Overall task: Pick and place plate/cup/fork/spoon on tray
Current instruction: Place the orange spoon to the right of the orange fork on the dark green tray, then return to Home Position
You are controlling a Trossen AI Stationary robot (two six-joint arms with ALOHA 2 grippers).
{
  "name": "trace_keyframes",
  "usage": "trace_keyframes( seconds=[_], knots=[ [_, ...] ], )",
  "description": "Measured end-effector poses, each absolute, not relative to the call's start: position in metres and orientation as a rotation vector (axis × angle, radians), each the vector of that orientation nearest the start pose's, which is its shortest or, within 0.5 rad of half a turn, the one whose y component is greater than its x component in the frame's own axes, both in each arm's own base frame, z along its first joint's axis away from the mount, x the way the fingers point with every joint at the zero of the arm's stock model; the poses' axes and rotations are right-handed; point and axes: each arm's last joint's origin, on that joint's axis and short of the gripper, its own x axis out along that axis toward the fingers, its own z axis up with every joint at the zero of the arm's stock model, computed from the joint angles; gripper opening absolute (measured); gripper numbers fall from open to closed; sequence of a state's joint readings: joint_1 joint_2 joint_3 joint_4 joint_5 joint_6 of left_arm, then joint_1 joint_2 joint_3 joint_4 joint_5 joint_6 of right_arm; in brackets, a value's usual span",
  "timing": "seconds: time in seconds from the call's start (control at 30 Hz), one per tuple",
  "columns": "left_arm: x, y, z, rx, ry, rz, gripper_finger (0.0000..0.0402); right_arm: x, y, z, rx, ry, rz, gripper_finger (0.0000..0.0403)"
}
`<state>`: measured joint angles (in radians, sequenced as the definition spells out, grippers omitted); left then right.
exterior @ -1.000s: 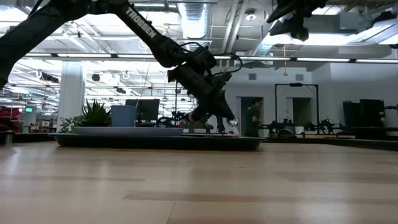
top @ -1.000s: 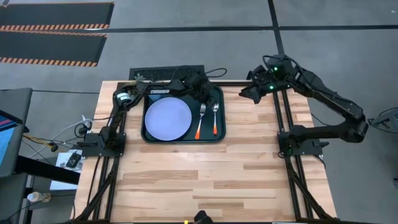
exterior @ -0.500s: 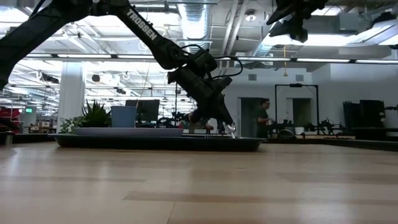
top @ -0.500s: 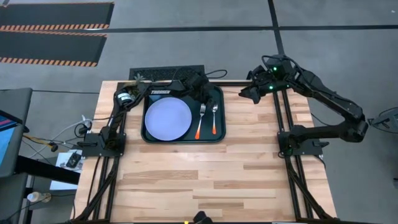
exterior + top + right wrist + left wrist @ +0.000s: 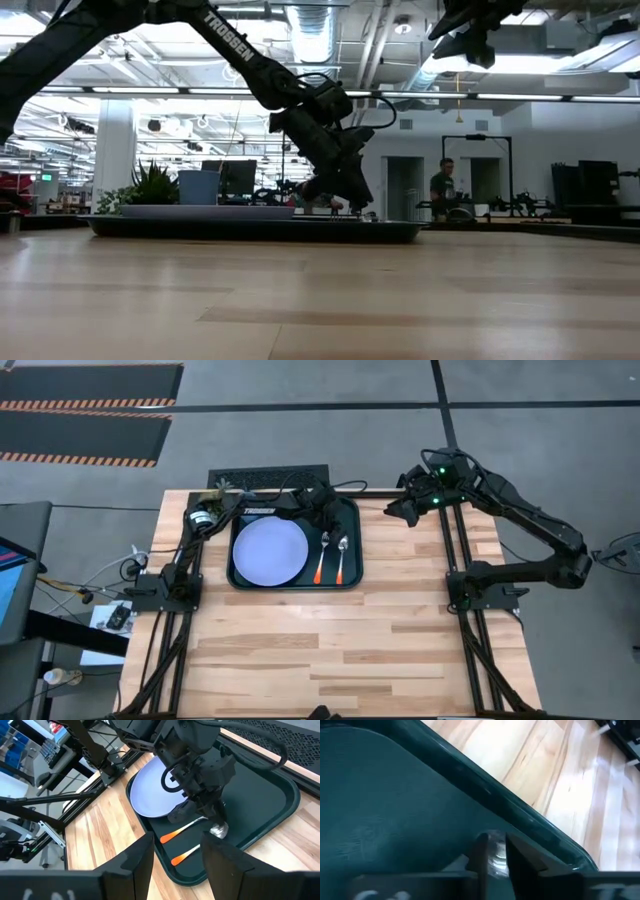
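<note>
The dark green tray (image 5: pixel 352 575) lies at the table's far left. On it lie the lavender plate (image 5: pixel 270 550), the fork (image 5: pixel 321 558) and, to its right, the spoon (image 5: pixel 341 560), both with orange handles. My left gripper (image 5: pixel 338 532) is down at the spoon's bowl end and just opening to let it go. My right gripper (image 5: pixel 400 512) hangs open and empty, high beyond the tray's far right corner. A blue cup-like shape (image 5: pixel 199 187) shows beyond the plate in the low view; the left arm hides that spot from above. My left gripper still has the spoon's silver bowl end (image 5: pixel 495 854) between its two fingers (image 5: pixel 481 857). The fingers come from above and the far side, slanting down. The spoon lies on the tray floor, its orange handle (image 5: pixel 181 857) pointing toward the table's near edge.
The tray's raised rim (image 5: pixel 520 815) runs close past the left fingers. Bare wooden table (image 5: pixel 340 650) spreads over the near half and the right side. Black frame rails (image 5: pixel 460 560) stand at both arm bases. A person (image 5: pixel 441 190) stands far off in the room.
My left gripper has gone down and toward the table's near edge. My right arm has kept still.
</note>
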<state>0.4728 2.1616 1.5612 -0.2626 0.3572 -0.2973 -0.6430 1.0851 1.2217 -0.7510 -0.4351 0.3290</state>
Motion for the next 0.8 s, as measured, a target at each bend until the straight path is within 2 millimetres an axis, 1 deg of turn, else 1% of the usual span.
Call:
trace_keyframes(
  seconds=[0.17,0.23,0.3,0.33,0.4,0.47,0.57,0.63,0.7,0.77,0.8],
  knots=[
    [0.418,0.203,0.162,-0.63,0.773,0.225,0.0108,0.174,-0.115,0.376,0.637,0.493,-0.289,0.0184],
    [0.417,0.207,0.165,-0.651,0.77,0.212,0.013,0.174,-0.115,0.376,0.635,0.49,-0.288,0.0184],
    [0.417,0.212,0.176,-0.693,0.75,0.181,0.0147,0.174,-0.115,0.376,0.635,0.489,-0.288,0.0183],
    [0.417,0.216,0.185,-0.708,0.728,0.156,0.0153,0.173,-0.114,0.377,0.633,0.486,-0.288,0.0183],
    [0.414,0.223,0.205,-0.743,0.701,0.108,0.016,0.171,-0.113,0.38,0.622,0.465,-0.284,0.0181],
    [0.41,0.23,0.23,-0.745,0.672,0.067,0.0161,0.168,-0.111,0.387,0.594,0.412,-0.27,0.018],
    [0.396,0.234,0.277,-0.666,0.629,0.053,0.0162,0.161,-0.106,0.401,0.532,0.306,-0.253,0.018],
    [0.381,0.234,0.312,-0.6,0.577,0.061,0.0162,0.155,-0.101,0.412,0.486,0.226,-0.241,0.018],
    [0.363,0.23,0.345,-0.565,0.516,0.06,0.0162,0.148,-0.096,0.421,0.446,0.161,-0.231,0.0179],
    [0.344,0.221,0.379,-0.524,0.444,0.054,0.0162,0.139,-0.09,0.426,0.411,0.133,-0.233,0.0178],
    [0.332,0.214,0.398,-0.487,0.4,0.044,0.0162,0.135,-0.088,0.428,0.36,0.127,-0.251,0.0178]
  ],
)
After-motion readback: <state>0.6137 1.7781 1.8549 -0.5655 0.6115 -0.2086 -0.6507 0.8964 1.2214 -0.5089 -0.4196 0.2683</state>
